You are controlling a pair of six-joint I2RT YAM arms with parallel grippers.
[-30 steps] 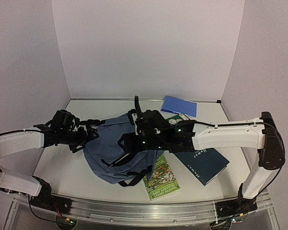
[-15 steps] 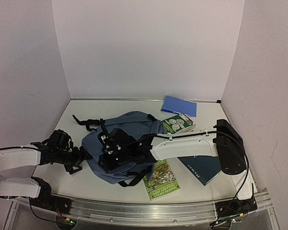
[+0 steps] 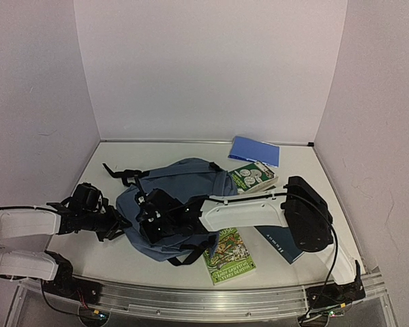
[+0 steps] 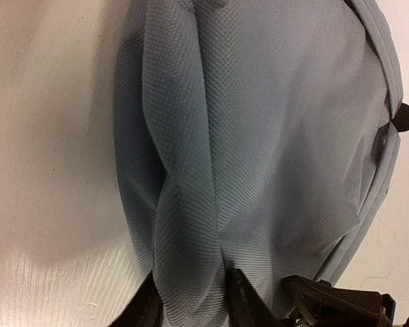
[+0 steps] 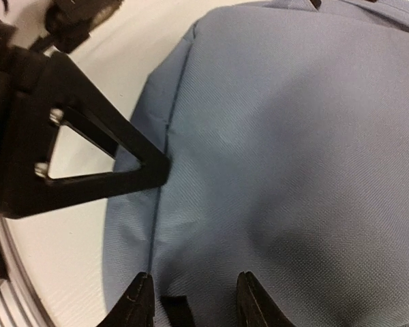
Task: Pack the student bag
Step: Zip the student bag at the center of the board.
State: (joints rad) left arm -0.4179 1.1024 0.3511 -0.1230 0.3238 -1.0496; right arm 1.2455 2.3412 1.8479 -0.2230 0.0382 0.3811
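Note:
The student bag [image 3: 191,187], slate-blue with black straps, lies flat in the middle of the table. At the bag's left edge, my left gripper [image 3: 120,228] is pinching a raised fold of the fabric [image 4: 184,225]. The fold fills the gap between its two fingers [image 4: 244,305]. My right gripper [image 3: 147,219] reaches across the bag and hovers low over its left front part. Its fingers [image 5: 140,303] stand apart on the fabric [image 5: 293,157], with a bit of black strap between them. The left gripper's black finger frame [image 5: 88,160] shows close beside it.
A green illustrated book [image 3: 230,256] lies at the bag's near right corner, with a dark navy book [image 3: 293,240] to its right, partly under the right arm. A green-and-white book [image 3: 252,175] and a flat blue notebook [image 3: 255,150] lie at the back right. Walls enclose three sides.
Both arms have come down and the right one has moved toward the bag's left side. The left jaws have closed onto a fold of fabric, and the right jaws have narrowed. The bag now lies flatter.

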